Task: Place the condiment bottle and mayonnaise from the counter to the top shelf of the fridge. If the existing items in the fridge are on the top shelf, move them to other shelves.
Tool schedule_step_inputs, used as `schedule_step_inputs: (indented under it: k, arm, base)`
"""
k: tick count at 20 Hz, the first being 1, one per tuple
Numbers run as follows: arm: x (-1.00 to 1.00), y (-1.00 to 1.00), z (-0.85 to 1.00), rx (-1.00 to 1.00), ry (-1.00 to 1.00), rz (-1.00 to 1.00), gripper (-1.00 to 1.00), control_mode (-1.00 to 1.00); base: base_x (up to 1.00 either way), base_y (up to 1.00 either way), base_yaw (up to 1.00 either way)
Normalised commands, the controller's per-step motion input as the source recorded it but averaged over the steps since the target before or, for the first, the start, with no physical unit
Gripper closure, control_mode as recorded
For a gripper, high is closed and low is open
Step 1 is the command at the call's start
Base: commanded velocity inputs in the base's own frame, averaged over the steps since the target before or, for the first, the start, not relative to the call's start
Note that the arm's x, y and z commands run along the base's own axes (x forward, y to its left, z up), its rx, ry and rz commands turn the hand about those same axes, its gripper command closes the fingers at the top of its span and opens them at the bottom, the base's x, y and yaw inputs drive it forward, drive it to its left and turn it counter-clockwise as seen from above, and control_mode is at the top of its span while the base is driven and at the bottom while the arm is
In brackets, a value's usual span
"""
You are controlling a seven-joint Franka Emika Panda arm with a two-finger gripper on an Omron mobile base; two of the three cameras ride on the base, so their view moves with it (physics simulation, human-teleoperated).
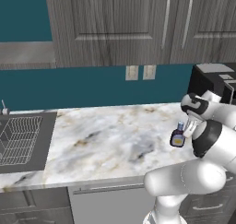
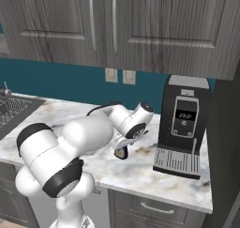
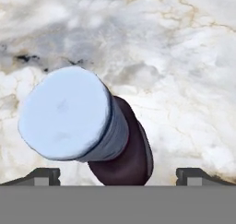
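The condiment bottle [image 1: 178, 136] stands upright on the marbled counter [image 1: 115, 135], dark with a blue cap and an orange-yellow label. My gripper [image 1: 189, 125] hangs right over it, pointing down, jaws open. In the hand view the pale blue cap of the condiment bottle [image 3: 69, 112] looms large just in front of my gripper [image 3: 120, 176], with the dark neck running down between the two spread fingertips [image 3: 44, 174]. Nothing is held. From the right base view the arm hides most of the condiment bottle [image 2: 121, 152]; its base shows under my gripper [image 2: 123, 145].
A black coffee machine [image 2: 184, 124] stands on the counter [image 2: 140, 171] just right of the bottle, close to the hand. A sink with a wire rack [image 1: 20, 142] is sunk in at the far left. Wall cabinets [image 1: 138, 25] hang overhead.
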Motion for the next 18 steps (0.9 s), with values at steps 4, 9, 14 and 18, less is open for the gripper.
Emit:
schedule_step_inputs:
  k: [4, 9, 14, 18]
  arm:
    - [0.00, 0.00, -0.04, 0.00, 0.02, 0.02, -1.00, -1.00]
    - [0.00, 0.09, -0.05, 0.00, 0.03, 0.01, -1.00, -1.00]
    - [-0.01, 0.26, -0.02, 0.00, 0.02, 0.00, -1.00, -1.00]
    - [0.00, 0.10, -0.03, 0.00, 0.00, 0.00, 1.00, -1.00]
  base:
    - [0.00, 0.00, 0.00]
    - [0.00, 0.00, 0.00]
    - [0.00, 0.00, 0.00]
    - [0.00, 0.00, 0.00]
